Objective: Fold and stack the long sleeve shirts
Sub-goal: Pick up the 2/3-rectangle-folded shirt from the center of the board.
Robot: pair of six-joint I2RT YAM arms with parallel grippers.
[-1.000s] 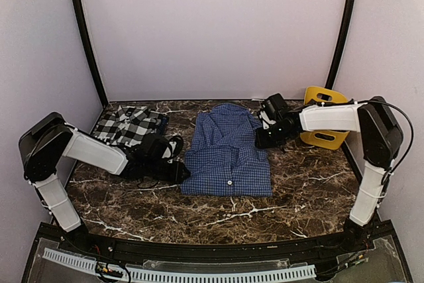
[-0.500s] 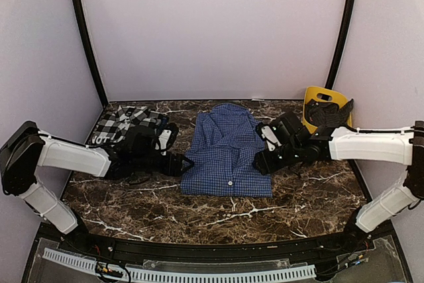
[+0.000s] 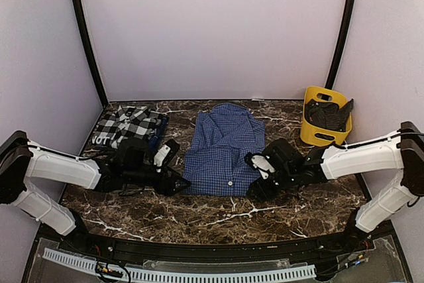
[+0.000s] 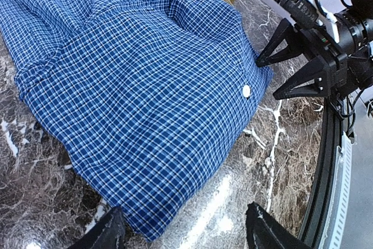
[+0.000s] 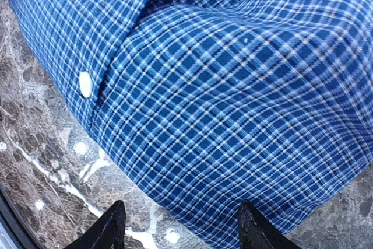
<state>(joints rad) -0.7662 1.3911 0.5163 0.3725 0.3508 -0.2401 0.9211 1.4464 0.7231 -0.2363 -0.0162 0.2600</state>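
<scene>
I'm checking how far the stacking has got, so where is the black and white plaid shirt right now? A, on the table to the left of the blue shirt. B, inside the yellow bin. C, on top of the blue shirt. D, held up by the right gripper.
A: the plaid shirt lies folded on the table at the far left, with bare marble between it and the blue shirt.

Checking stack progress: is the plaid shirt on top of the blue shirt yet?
No, the plaid shirt lies apart, to the left of the blue shirt.
</scene>
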